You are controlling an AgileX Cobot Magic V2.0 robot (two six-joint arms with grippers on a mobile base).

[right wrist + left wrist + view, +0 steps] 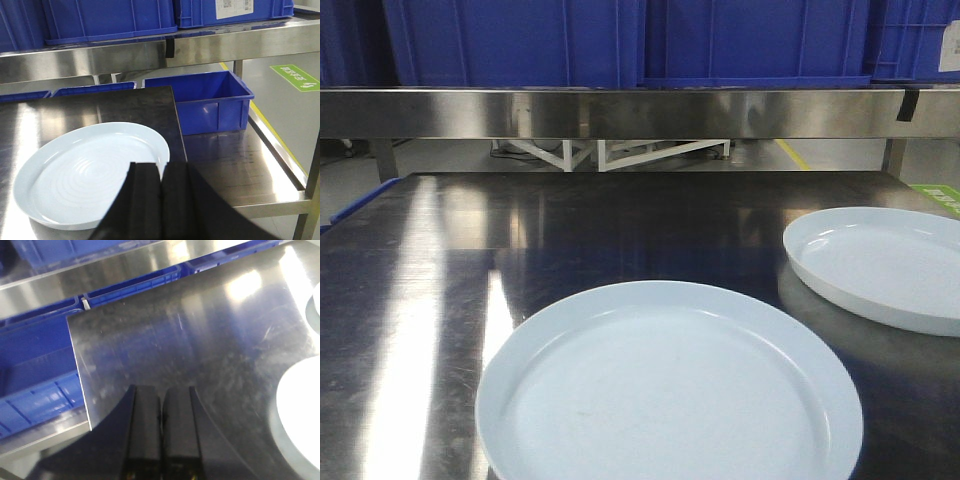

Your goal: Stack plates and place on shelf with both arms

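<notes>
Near plate (pixel 670 385) and right plate (pixel 880 265) lie apart on your steel tabletop (pixel 420 250).
Your left gripper (pixel 161 435) hangs over the tabletop's left side, fingers pressed together; your right gripper (pixel 161 200), fingers likewise together, hangs well above the tabletop, short of the right plate; the shelf (pixel 620 110) spans the far side.

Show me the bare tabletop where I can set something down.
Bare tabletop runs left of the near plate and behind it up to the shelf rail. The right side is crowded: the far plate sits there.
</notes>
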